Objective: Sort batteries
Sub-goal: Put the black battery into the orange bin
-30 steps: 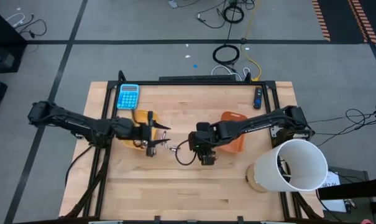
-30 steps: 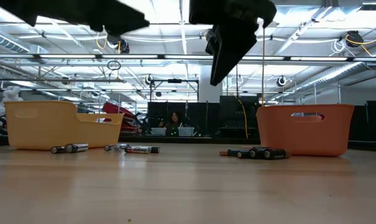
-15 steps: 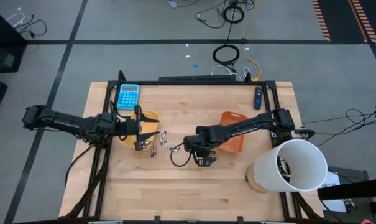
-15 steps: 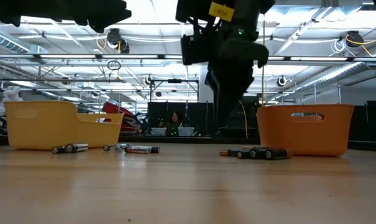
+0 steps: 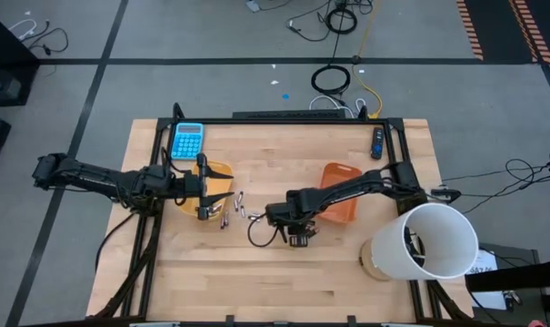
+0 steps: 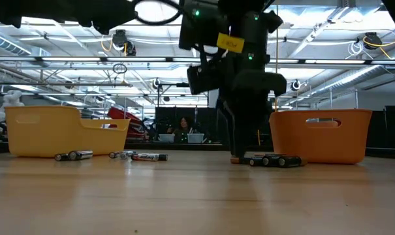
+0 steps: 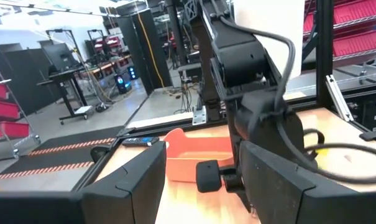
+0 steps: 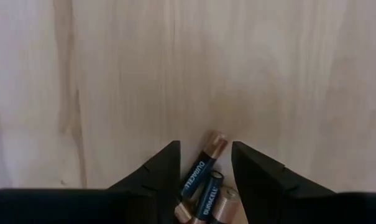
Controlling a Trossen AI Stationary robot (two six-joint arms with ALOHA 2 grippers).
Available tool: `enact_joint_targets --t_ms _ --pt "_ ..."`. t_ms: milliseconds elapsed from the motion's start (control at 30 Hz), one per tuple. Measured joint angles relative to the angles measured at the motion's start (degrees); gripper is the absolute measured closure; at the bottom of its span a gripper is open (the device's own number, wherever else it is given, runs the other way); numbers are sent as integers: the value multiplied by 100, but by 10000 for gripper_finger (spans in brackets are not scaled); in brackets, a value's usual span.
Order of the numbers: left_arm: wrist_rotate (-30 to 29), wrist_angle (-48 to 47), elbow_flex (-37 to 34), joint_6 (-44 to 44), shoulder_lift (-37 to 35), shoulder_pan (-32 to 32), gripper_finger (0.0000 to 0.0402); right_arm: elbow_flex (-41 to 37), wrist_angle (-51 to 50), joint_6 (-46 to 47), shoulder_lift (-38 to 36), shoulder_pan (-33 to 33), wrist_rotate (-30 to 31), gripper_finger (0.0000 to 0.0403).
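**Right gripper low over a battery cluster beside the orange tray**

The right gripper (image 8: pixel 205 163) points straight down at the wooden table (image 8: pixel 268 74), its two dark fingers (image 8: pixel 160 168) apart with a battery between them. In the right wrist view four dark, copper-tipped batteries (image 8: pixel 200 171) lie flat in and near the gap. The foremost one runs lengthwise along the fingers, slightly slanted, its copper end pointing out past the fingertips; three more lie just behind it, touching it, on much the same axis.

In the low view this cluster (image 6: pixel 270 160) lies side by side on the tabletop just beside the orange tray (image 6: pixel 321 136), with the gripper's fingers (image 6: pixel 239 140) coming down at its near end. The orange tray looks empty.

A second group of batteries (image 6: pixel 137 156) lies flat on the wood beside the yellow tray (image 6: pixel 63 130), long axes across the view; from above they show as short slanted sticks (image 5: pixel 232 207).

The left gripper (image 5: pixel 202 184) hangs above the yellow tray (image 5: pixel 218 172), fingers (image 7: pixel 122 186) apart with nothing between them. The tray's contents are hidden.
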Motion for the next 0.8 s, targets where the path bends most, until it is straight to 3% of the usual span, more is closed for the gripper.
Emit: enact_joint_targets --t_ms 267,367,500,800 --pt "-17 0 2 0 0 0 187 26 -74 -219 232 2 -7 275" --pt "-33 6 2 -2 0 0 187 28 -81 -456 254 7 -4 308" --pt "-61 6 2 -2 0 0 187 24 -88 -763 256 7 0 383" --pt "-61 6 2 -4 0 0 187 331 -121 -958 248 -4 3 397"
